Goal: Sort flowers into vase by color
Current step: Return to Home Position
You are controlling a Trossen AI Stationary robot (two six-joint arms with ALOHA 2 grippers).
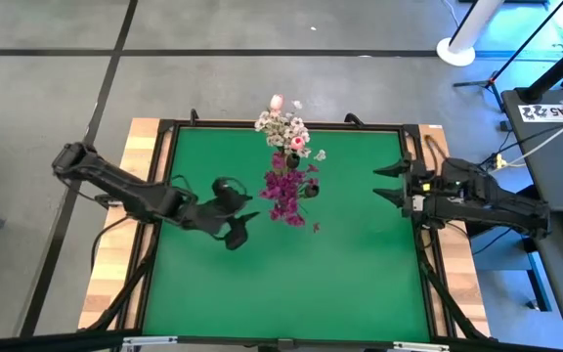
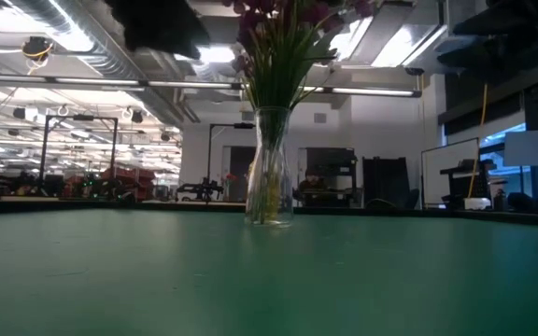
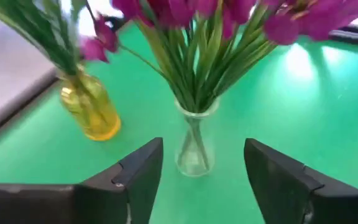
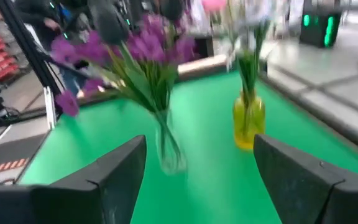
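Two vases stand in the far middle of the green table [image 1: 213,293]. A clear glass vase [image 3: 194,149] holds magenta-purple flowers [image 1: 287,191] on green stems. Behind it, a yellow vase [image 3: 92,109] holds white and pale pink flowers [image 1: 283,127]. My left gripper [image 1: 247,217] hovers open just left of the purple bunch, above the table, its fingers [image 3: 138,177] pointing toward the clear vase but still short of it. My right gripper [image 1: 384,182] waits open at the table's right edge, pointing at both vases [image 4: 169,146].
A black frame [image 1: 164,176] runs round the green mat, with wooden strips outside it at left and right. The near half of the mat lies bare. In the low view, the room with racks and stands shows beyond the clear vase [image 2: 269,168].
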